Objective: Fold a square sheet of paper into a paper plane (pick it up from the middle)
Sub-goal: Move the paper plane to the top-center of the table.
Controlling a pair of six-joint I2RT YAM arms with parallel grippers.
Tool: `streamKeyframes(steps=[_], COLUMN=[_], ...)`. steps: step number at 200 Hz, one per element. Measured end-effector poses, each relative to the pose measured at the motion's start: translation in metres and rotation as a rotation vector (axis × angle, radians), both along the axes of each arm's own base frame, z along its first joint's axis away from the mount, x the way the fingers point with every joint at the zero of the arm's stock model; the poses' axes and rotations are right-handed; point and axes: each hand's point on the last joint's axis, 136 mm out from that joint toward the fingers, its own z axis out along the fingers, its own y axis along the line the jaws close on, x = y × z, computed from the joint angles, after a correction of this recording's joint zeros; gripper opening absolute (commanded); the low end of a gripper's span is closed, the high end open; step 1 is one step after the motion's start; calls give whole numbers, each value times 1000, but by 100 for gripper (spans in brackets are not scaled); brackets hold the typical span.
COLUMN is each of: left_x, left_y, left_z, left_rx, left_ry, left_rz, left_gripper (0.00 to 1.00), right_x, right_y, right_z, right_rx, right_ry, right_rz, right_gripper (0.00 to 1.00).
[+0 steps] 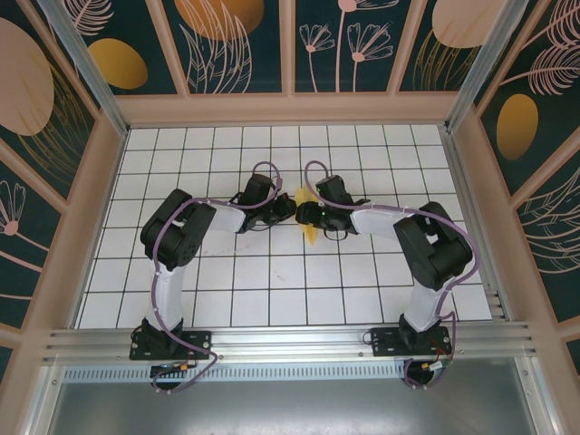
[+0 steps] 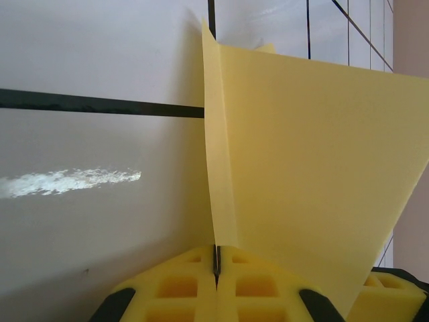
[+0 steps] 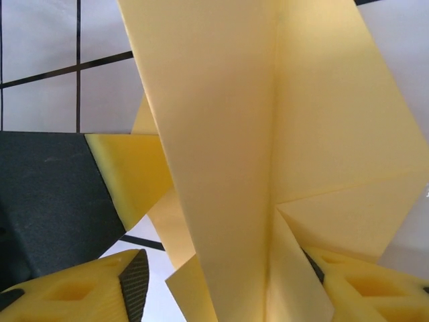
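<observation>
The square sheet of paper [image 1: 310, 234] is pale yellow and folded into long layered flaps with a centre crease, held up off the table between both grippers at mid-table. My left gripper [image 1: 289, 207] is shut on it; in the left wrist view its yellow jaws [image 2: 216, 265] pinch a thin folded edge, and the paper [image 2: 301, 168] fans up to the right. My right gripper [image 3: 224, 268] stands open around the folded paper [image 3: 221, 134]. The paper lies against the right fingertip [image 3: 322, 268], with a gap to the left pad [image 3: 136, 282]. The left gripper's finger [image 3: 114, 174] shows behind.
The white tiled table [image 1: 272, 290] with black grid lines is bounded by wooden walls [image 1: 290, 109] at the back and sides. An aluminium rail [image 1: 290, 340] carrying both arm bases runs along the near edge. Both arms reach inward, elbows out to the sides.
</observation>
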Motion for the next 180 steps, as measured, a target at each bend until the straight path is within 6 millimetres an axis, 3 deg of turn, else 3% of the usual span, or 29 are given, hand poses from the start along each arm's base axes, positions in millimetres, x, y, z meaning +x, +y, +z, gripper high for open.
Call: streamKeyframes(steps=[40,67,88,134,180], left_x=[0,0,0,6,34], left_y=[0,0,0,12,61], left_z=[0,0,0,18,58], left_rx=[0,0,0,19,98], left_ry=[0,0,0,-24,-112], left_rz=[0,0,0,27,170], left_gripper=[0,0,10,39,57], right_x=[0,4,7,9,17], right_y=[-7,-7,-7,-12,-11], right_z=[-5,-4,-4,-4,4], right_rx=[-53,-76,-96,-144,-181], right_ry=[5,4,3,8,-9], right_rz=[-24,-41,-51,-67,-83], right_gripper=[29,19,10,6,9])
